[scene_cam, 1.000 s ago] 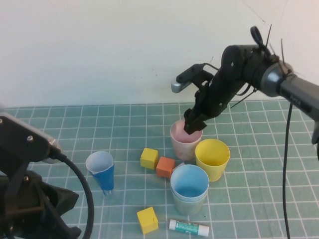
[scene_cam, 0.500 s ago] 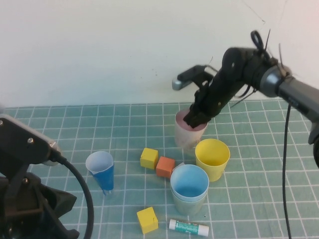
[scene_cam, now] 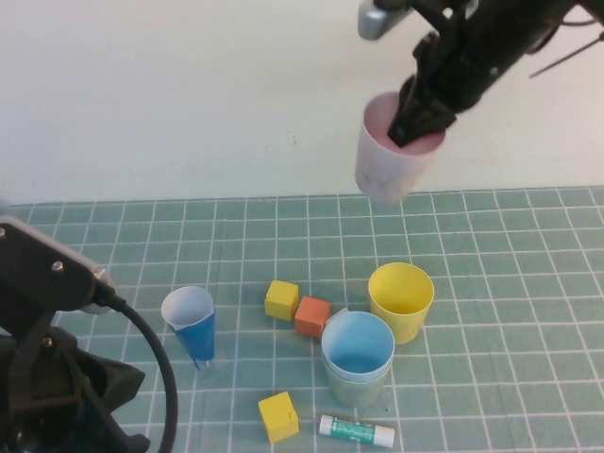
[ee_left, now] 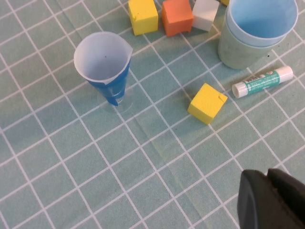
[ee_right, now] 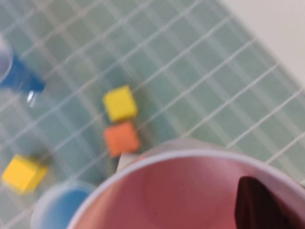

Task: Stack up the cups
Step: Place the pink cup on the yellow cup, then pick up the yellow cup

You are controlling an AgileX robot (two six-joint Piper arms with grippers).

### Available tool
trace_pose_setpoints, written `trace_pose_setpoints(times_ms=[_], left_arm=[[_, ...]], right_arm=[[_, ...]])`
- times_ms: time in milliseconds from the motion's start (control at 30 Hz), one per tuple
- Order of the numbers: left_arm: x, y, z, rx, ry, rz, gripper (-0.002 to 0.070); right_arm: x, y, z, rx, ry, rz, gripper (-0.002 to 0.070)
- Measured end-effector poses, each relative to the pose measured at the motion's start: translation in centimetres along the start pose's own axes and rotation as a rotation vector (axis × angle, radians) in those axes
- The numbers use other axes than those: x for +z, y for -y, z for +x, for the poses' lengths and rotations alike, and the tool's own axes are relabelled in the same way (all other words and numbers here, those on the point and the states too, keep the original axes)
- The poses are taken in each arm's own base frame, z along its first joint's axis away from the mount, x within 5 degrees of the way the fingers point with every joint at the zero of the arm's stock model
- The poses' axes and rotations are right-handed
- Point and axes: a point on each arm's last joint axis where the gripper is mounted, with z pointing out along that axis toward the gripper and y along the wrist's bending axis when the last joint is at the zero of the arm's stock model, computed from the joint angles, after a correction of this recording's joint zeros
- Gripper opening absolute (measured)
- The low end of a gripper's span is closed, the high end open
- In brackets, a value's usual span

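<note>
Our right gripper (scene_cam: 420, 118) pinches the pink cup (scene_cam: 389, 156) by its rim, one finger inside, high above the mat. It looks light and thin-walled, so we'd keep to the rim, gently. Below wait the yellow cup (scene_cam: 401, 300) and the blue cup (scene_cam: 358, 347) nested in the green cup (scene_cam: 357, 389). Our left gripper (ee_left: 272, 200) sits clenched, empty, near the mat's front.

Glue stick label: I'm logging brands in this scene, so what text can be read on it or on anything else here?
glue stick: green label with pale print, too small to read.
No other writing shows: cups, blocks and mat are plain.
Right gripper holds the pink cup aloft; left gripper stays high, shut.
</note>
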Motion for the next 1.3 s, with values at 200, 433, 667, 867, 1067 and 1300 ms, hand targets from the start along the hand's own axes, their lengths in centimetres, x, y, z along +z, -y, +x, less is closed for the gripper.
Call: trace_pose_setpoints(times_ms=[200, 433, 667, 867, 1067, 1300], left_arm=[[0.0, 0.0, -0.1, 0.004, 0.015, -0.004, 0.0001], [0.0, -0.2, -0.2, 0.021, 0.018, -0.020, 0.0001], [0.0, -0.2, -0.3, 0.021, 0.035, -0.020, 0.0000], [0.0, -0.2, -0.4, 0.021, 0.041, -0.020, 0.0000], [0.0, -0.2, -0.4, 0.021, 0.041, -0.020, 0.0000], [0.0, -0.2, -0.4, 0.021, 0.041, -0.020, 0.0000]], right_arm=[[4.4, -0.6, 3.9, 0.040, -0.176, -0.087, 0.0057], [8.1, -0.2, 5.6, 0.069, -0.226, -0.099, 0.0056], [10.0, 0.3, 6.4, 0.072, -0.262, -0.093, 0.0131], [11.8, 0.6, 7.1, 0.105, -0.297, -0.094, 0.0274], [13.5, 1.5, 7.9, 0.122, -0.327, -0.041, 0.0319], [17.3, 2.0, 10.0, 0.145, -0.407, -0.068, 0.0307]])
